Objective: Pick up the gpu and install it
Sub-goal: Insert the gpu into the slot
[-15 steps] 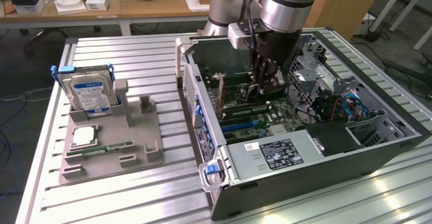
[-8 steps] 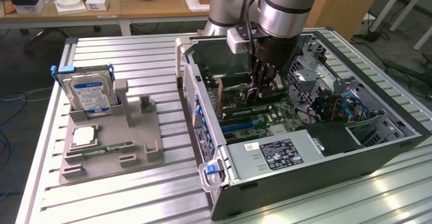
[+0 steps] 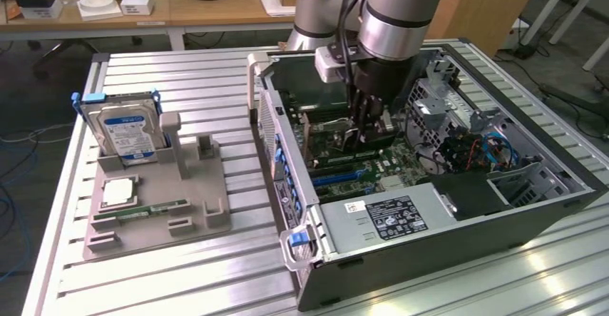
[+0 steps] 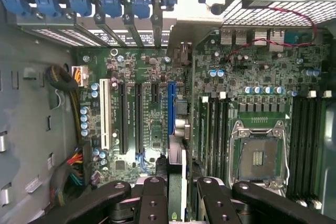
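Note:
My gripper (image 3: 367,132) reaches down inside the open computer case (image 3: 533,212), just above the green motherboard (image 3: 386,165). It is shut on the gpu (image 3: 330,132), a thin dark card held on edge. In the wrist view the gpu (image 4: 179,163) appears edge-on as a narrow strip between the black fingers (image 4: 155,192) of my gripper (image 4: 178,187). The strip runs beside the long blue expansion slot (image 4: 171,106), roughly in line with it. I cannot tell whether the card's lower edge touches the slot. Its far end points toward the rear slot covers (image 4: 152,19).
A grey fixture (image 3: 157,209) at the exterior view's left holds an upright hard drive (image 3: 128,130), a CPU (image 3: 119,191) and a RAM stick (image 3: 142,209). Inside the case are the power supply (image 3: 395,216), the CPU socket (image 4: 257,153), cables (image 4: 63,77) and the drive cage (image 3: 447,98).

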